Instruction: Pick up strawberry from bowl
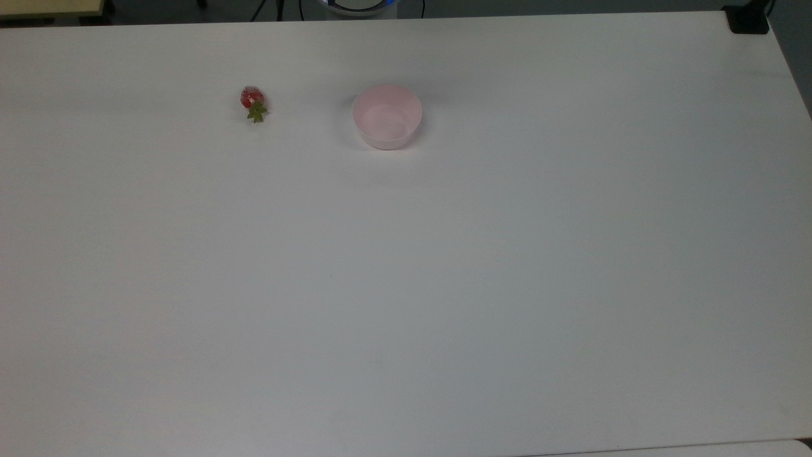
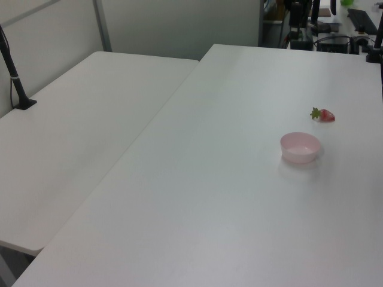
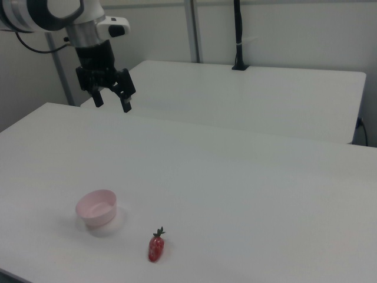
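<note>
Lying bare on the table (image 1: 444,285) at upper left of the top view, strawberry (image 1: 253,103), well apart from the empty bowl (image 1: 387,117); gripper (image 3: 112,100) raised, fingers spread, gripping nothing; best left withdrawn, fruit already out.

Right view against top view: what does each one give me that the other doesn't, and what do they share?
The right view alone has the gripper, open and empty, raised well above the table behind the bowl, plus a second table and a black post beyond. The top view alone looks straight down into the bowl's bare inside and has a black clamp at a table corner. Both show the strawberry lying on the white table, apart from the bowl.
</note>
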You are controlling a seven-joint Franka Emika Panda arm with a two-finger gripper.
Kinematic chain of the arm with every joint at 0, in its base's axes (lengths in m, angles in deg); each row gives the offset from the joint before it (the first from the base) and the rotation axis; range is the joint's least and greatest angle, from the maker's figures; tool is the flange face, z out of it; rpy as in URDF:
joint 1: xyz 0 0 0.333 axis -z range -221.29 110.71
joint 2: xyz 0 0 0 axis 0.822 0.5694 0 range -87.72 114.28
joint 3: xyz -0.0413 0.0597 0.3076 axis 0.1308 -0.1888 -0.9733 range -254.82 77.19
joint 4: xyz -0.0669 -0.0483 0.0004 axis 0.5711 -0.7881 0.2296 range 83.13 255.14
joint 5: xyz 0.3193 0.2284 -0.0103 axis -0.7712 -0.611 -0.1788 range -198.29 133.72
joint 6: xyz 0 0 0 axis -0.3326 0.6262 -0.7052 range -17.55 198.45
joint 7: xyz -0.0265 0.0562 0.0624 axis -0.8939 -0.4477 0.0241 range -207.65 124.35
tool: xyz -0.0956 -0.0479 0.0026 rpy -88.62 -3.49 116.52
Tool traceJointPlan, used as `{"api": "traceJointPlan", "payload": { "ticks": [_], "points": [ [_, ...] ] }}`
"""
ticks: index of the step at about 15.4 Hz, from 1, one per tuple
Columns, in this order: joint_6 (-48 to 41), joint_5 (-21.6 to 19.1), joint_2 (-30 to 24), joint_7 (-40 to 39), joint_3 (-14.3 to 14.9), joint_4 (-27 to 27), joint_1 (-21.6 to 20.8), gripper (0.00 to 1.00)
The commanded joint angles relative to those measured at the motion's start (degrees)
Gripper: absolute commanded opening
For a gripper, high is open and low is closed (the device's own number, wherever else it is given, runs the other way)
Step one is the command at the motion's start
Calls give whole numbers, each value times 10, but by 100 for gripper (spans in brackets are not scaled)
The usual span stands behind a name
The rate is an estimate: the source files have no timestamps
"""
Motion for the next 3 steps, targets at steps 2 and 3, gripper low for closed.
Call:
{"api": "traceJointPlan", "payload": {
  "ticks": [2, 3],
  "points": [
    [23, -7, 7, -22, 11, 0, -6, 100],
    [23, -7, 8, -23, 11, -1, -7, 100]
  ]
}}
